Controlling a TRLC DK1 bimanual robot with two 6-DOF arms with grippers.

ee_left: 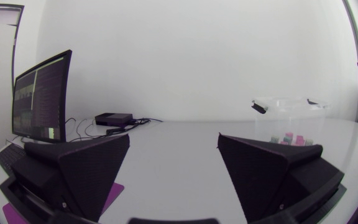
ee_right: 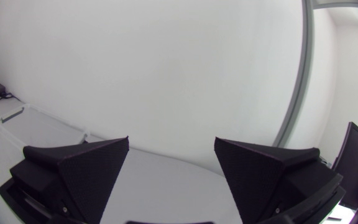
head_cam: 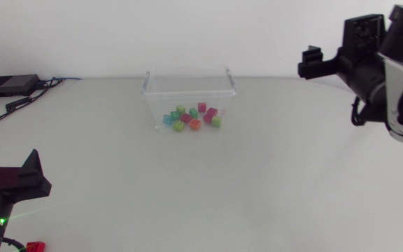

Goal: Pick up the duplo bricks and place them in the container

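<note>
1. The left jaws stand apart with nothing between them, low over the near left corner of the bench (head_cam: 257, 182); their wedge fingers (ee_left: 82, 168) point level toward the back wall, which reads as a rest pose
2. The right jaws are also apart and empty, held high at the far right on the right arm (head_cam: 397, 77), well apart from the container
3. The bricks (head_cam: 191, 117) lie in a loose cluster on the container's floor, so the task looks done or nearly so
4. A small red piece (head_cam: 35, 246) shows at the near edge beside the left jaws; I cannot tell if it is a brick
5. There is open room all round the container; its tall clear walls call for coming in from above, and the black box (head_cam: 9, 85) with cables sits at the far left edge, out of the way
</note>
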